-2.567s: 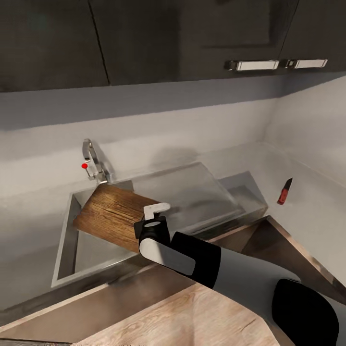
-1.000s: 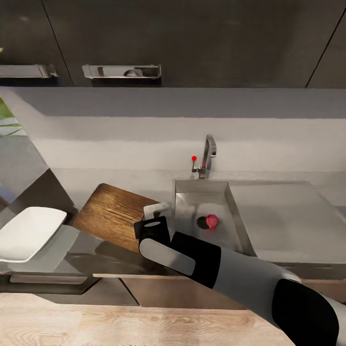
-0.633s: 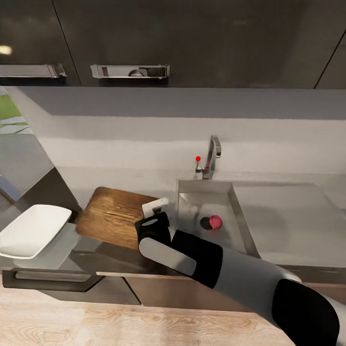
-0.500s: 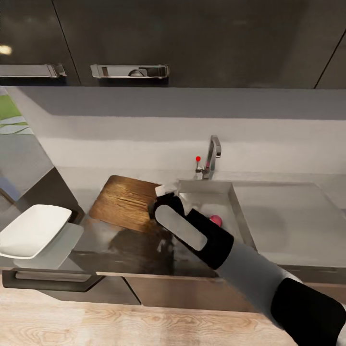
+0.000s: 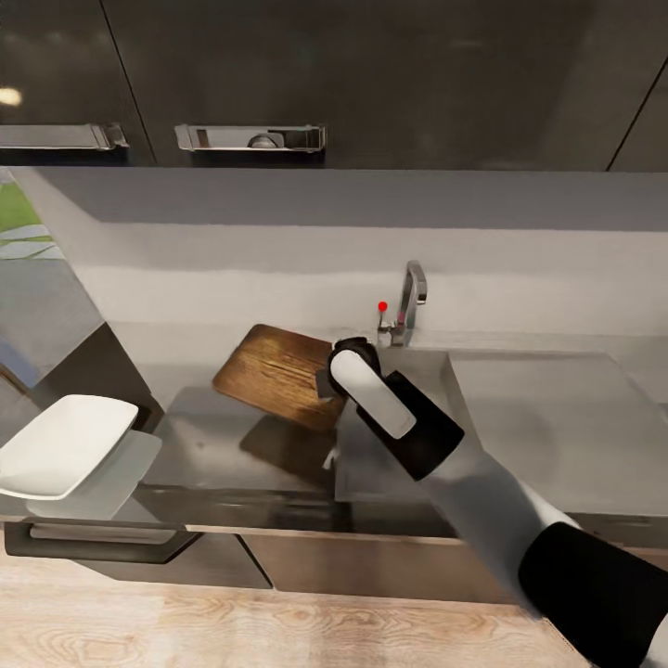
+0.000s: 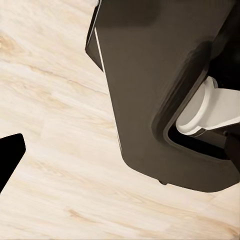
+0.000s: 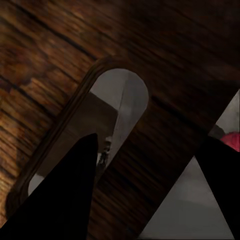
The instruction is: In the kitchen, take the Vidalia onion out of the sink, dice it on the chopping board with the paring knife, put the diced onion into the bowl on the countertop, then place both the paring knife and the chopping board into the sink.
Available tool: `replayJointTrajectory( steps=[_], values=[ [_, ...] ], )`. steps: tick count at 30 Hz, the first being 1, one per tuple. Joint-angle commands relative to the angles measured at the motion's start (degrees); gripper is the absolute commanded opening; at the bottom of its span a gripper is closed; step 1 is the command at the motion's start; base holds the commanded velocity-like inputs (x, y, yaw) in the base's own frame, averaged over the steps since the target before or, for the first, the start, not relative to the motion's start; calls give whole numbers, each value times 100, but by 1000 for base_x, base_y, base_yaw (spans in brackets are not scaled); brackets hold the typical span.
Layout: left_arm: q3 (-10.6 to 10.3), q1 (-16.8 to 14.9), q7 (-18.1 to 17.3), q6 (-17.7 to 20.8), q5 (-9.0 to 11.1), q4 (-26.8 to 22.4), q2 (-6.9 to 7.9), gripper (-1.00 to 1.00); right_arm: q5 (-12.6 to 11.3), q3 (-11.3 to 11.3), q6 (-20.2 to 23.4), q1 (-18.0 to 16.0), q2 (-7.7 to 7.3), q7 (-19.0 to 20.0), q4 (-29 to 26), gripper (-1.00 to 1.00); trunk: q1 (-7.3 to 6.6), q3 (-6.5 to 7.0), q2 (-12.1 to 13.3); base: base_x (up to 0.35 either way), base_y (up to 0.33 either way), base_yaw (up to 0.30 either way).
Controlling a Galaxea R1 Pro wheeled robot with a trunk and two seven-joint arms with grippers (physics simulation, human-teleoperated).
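Observation:
My right gripper (image 5: 325, 380) is shut on the handle end of the brown chopping board (image 5: 278, 374), holding it tilted above the grey countertop (image 5: 232, 445), just left of the sink (image 5: 366, 464) and its tap (image 5: 410, 306). In the right wrist view the board (image 7: 60, 60) with its slot hole lies between my dark fingers (image 7: 65, 200). A red edge of the Vidalia onion (image 7: 231, 141) peeks past the board there. The white bowl (image 5: 60, 445) sits at the counter's left end. The paring knife is out of view. One dark fingertip (image 6: 10, 155) of my left gripper hangs over the floor.
Dark wall cabinets with steel handles (image 5: 250, 137) hang above the grey backsplash. The steel drainboard (image 5: 557, 417) stretches right of the basin. A drawer handle (image 5: 88, 536) juts out under the bowl. The left wrist view shows pale wood flooring (image 6: 60, 100) and my dark base (image 6: 150, 90).
The head view swung from the right corner to the sink and bowl. In the last half second my right arm lifted the board and carried it back and right, toward the tap.

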Motion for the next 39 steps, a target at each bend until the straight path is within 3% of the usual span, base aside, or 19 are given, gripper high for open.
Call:
replayJointTrajectory(
  steps=[1,5,7,16,19,23,26,29,39],
  values=[
    [11,-4,-45,-30,61,13,2,100,-93,7,8,-118,0,31,199,-100,3,-9,-11,0,0,0],
    [11,-4,-45,-42,61,14,4,100,-75,9,18,-601,-1,944,1100,-100,3,-9,-11,0,0,0],
    [11,-4,-45,-44,61,14,4,100,-64,12,21,-777,0,1202,1312,-100,3,-9,-11,0,0,0],
    [11,-4,-45,-45,61,14,4,100,-78,55,25,-1079,14,1504,1467,-100,3,-9,-11,0,0,0],
    [11,-4,-45,-45,61,14,4,100,-82,449,28,-1093,14,2004,1476,-100,3,-9,-11,0,0,0],
    [11,-4,-45,-45,61,14,4,100,-83,1432,25,-1095,14,2836,1478,-100,3,-9,-11,0,0,0],
    [11,-4,-45,-45,61,14,4,100,-87,1884,24,-1095,14,3305,1472,-100,3,-9,-11,0,0,0],
    [11,-4,-45,-45,61,14,4,100,-96,1990,23,-1091,14,3443,1463,-100,3,-9,-11,0,0,0],
    [11,-4,-45,-45,61,14,4,100,-103,2018,23,-1088,-10,3493,1459,-100,3,-9,-11,0,0,0]
  ],
)
